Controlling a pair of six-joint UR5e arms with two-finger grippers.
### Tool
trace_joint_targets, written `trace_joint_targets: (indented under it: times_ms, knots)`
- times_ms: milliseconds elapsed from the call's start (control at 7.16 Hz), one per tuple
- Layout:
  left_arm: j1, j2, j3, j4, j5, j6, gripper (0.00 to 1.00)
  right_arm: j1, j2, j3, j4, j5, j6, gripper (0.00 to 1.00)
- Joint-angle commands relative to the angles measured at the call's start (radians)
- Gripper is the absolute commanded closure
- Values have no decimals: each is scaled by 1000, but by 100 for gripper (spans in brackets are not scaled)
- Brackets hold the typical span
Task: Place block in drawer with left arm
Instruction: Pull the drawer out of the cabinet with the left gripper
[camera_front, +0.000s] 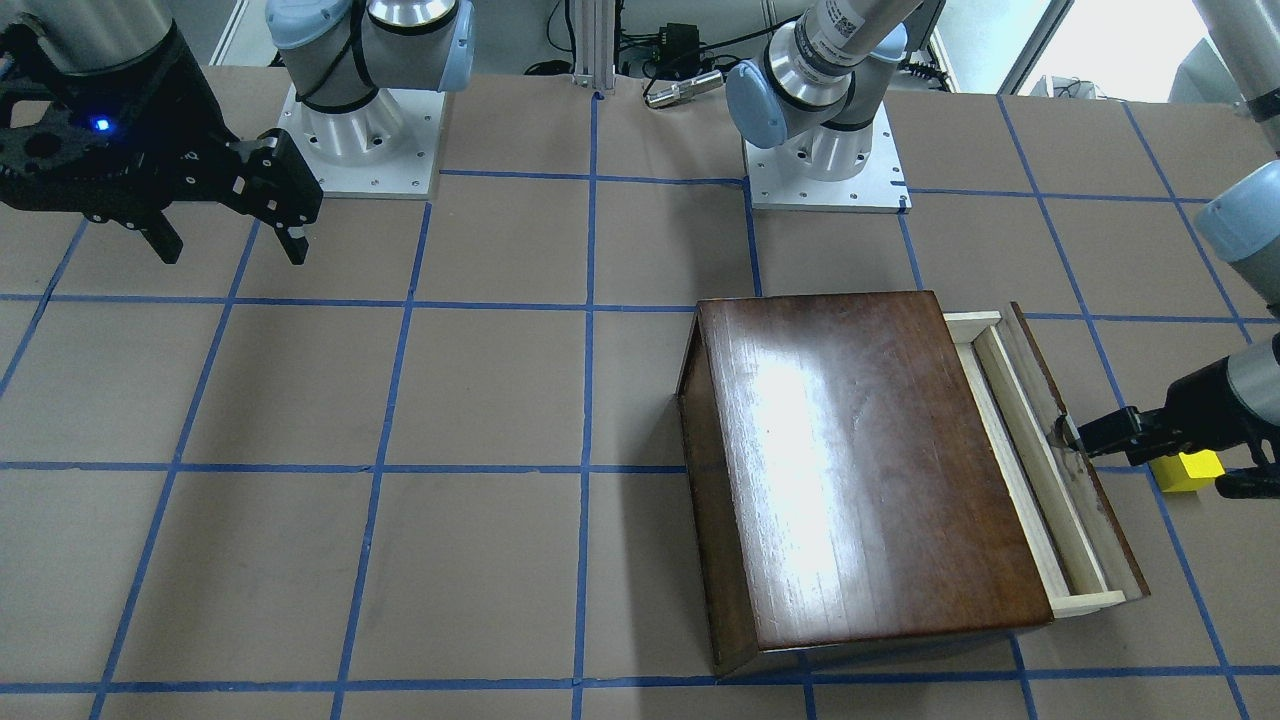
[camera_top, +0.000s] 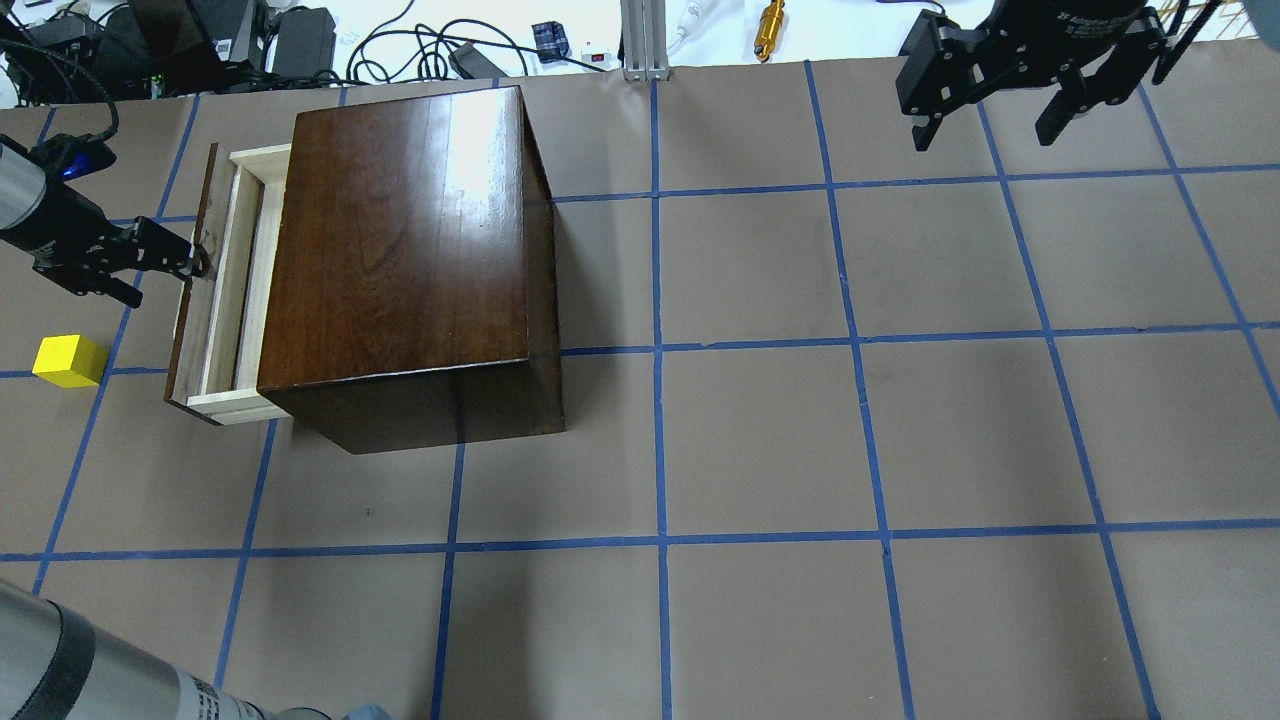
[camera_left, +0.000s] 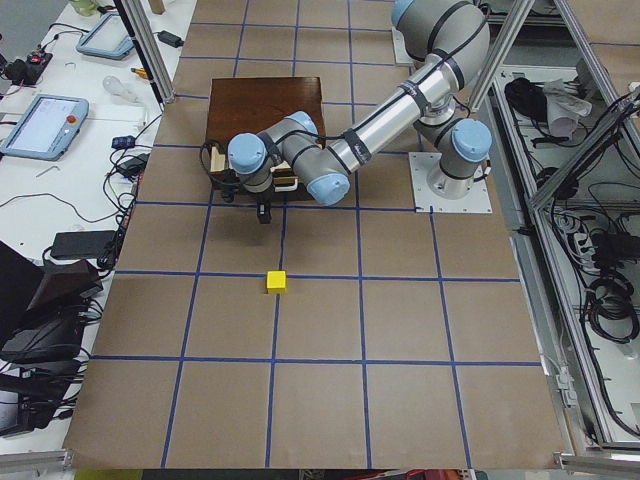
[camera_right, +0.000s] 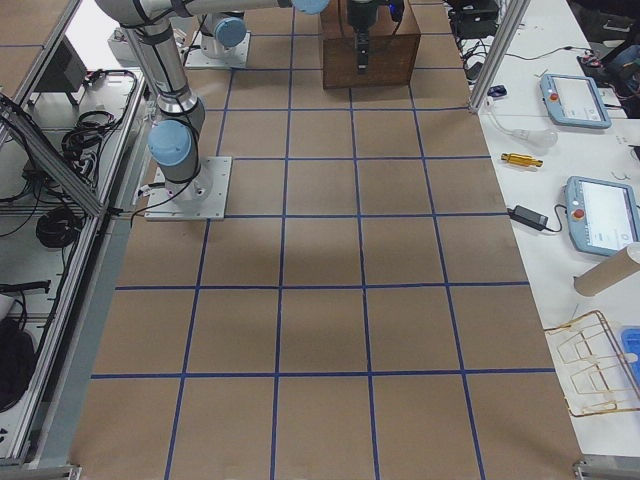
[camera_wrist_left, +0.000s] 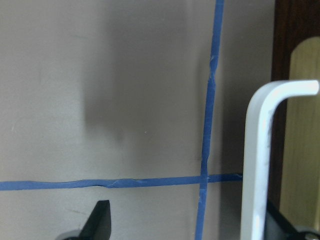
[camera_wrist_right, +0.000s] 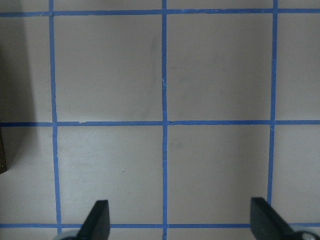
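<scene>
- Plainly, left gripper (camera_top: 163, 278) was spread at the drawer (camera_top: 225, 290) pull (camera_wrist_left: 257, 160).
- Block (camera_top: 68, 360) was seen near the drawer.
- Right gripper (camera_top: 982, 138) was held spread, well away.

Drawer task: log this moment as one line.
drawer: partly open | block: on table | left jaws: open at pull | right jaws: open, away

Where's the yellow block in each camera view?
Front-facing: block right edge, beyond drawer.
Overhead: block left edge, apart from drawer.
Left: block mid-picture, nearer than box.
Right: not visible.
Left wrist: not in it.
Right wrist: not in it.
Landmark: box, in all four exterior views.
</scene>
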Motion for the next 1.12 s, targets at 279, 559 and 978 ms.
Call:
trace_joint_targets:
  times_ms: [279,559,978]
  knots:
    - [45,0,2,0,0,33,0,0,1,0,0,1,0,0]
    - [48,-2,2,0,0,51,0,-2,1,0,0,0,0,0]
    - [48,-2,4,0,0,54,0,-2,1,0,0,1,0,0]
